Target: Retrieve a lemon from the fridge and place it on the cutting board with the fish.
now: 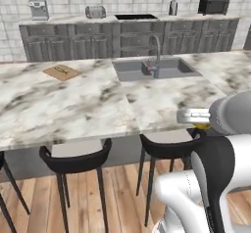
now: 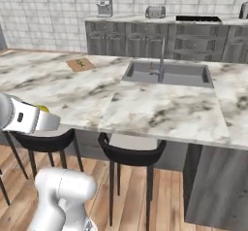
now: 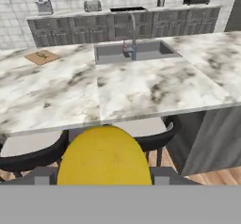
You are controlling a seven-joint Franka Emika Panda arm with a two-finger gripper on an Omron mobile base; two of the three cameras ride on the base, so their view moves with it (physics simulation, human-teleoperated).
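A robot arm carries the lemon (image 3: 104, 156) toward a marble kitchen island, the fruit pinched between the two fingers of its gripper (image 3: 104, 183), which sit partly spread around the lemon's width; in the hand view the yellow fruit bulges up between the dark finger tips, and in the left base view a sliver of it (image 1: 202, 126) peeks from beneath the wrist, hanging just off the near edge of the island (image 1: 73, 104), above the black stools (image 1: 76, 158). The cutting board (image 1: 62, 72) lies well away, on the far side of the island and to the left of the sink (image 1: 154, 69); the fish (image 1: 62, 70) rests on it as a thin dark streak, too small to read in detail. The step in hand appears to be the carry; doing it well likely means keeping the pinch steady, lifting clear of the island's edge, travelling left of the sink and setting the lemon down on bare wood beside the fish rather than on it; a round fruit may roll, so a low, gentle release seems wise. The lemon looks slightly oblong, its long axis seemingly running along the fingers; which way its tips point cannot be told.
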